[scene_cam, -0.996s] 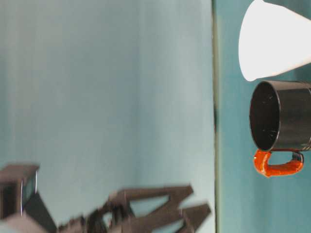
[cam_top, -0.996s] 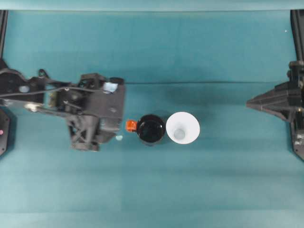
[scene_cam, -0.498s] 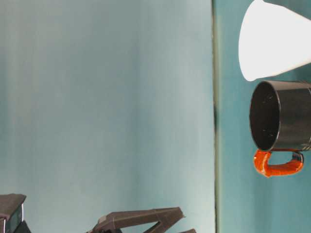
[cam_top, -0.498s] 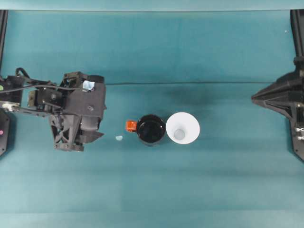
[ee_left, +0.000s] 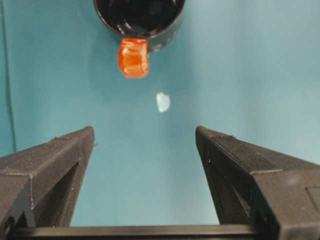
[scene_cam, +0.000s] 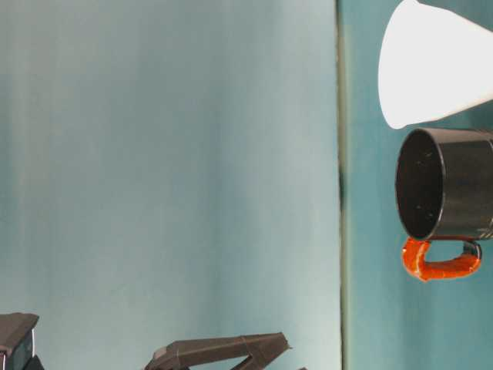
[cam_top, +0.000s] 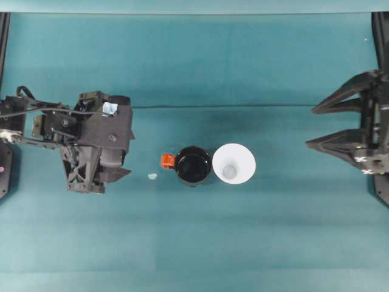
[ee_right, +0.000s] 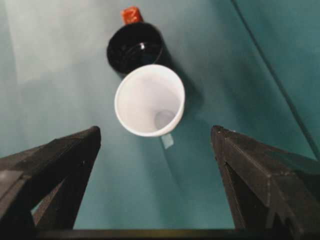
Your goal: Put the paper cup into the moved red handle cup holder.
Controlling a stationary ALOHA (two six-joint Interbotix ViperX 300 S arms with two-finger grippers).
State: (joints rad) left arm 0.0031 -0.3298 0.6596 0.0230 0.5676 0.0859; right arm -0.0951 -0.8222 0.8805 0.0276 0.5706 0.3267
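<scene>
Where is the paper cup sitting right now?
In the overhead view the paper cup stands upright near the table's middle, immediately right of the red handle cup holder, rims about touching.

The left gripper (ee_left: 145,137) stands with its two black fingers (ee_left: 47,170) spread wide apart and nothing between them, low over the teal table (ee_left: 250,75). Beyond the gap, farther off, sits the red handle cup holder (ee_left: 139,17), glossy black, cut by the frame's far edge, its orange-red handle (ee_left: 133,57) pointing back toward the gripper. A small pale scrap (ee_left: 162,101) lies on the table just right of the handle, nearer the fingers and apart from them.
</scene>
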